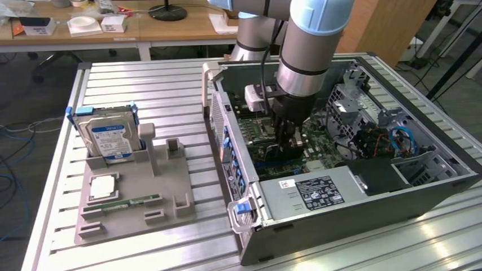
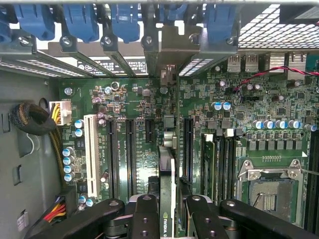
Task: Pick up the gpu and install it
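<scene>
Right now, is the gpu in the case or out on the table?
In the case. The gripper holds the gpu on edge above the motherboard slots, bracket toward the rear openings. Whether it is seated, cannot tell.

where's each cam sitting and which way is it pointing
Exterior view: set high off the arm, looking down on the slotted table and open computer case; shows the arm reaching in and the gripper.
Wrist view: on the wrist, looking down the fingers at the motherboard, the gpu edge-on between them.
Shared: the case, the motherboard, the gripper.
</scene>
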{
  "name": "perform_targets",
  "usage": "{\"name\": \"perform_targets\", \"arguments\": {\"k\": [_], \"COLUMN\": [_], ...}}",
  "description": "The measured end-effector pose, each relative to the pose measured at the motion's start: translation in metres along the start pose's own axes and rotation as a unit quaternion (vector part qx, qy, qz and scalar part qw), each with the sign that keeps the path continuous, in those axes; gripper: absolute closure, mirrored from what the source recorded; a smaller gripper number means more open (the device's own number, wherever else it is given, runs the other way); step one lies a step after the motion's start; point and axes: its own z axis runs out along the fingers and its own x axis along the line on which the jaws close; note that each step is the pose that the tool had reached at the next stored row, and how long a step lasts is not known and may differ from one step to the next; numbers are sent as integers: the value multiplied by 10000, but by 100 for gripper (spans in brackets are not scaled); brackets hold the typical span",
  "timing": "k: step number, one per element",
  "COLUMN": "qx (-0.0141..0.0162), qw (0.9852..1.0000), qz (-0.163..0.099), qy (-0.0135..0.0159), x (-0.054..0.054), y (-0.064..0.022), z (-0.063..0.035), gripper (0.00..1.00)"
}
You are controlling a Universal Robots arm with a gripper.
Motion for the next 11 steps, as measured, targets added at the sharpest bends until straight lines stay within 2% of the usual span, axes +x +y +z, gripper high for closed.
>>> {"name": "perform_targets", "arguments": {"k": [11], "qx": [8], "qw": [10000], "qz": [0], "qy": [-1], "x": [1], "y": [1], "z": [33], "gripper": [74]}}
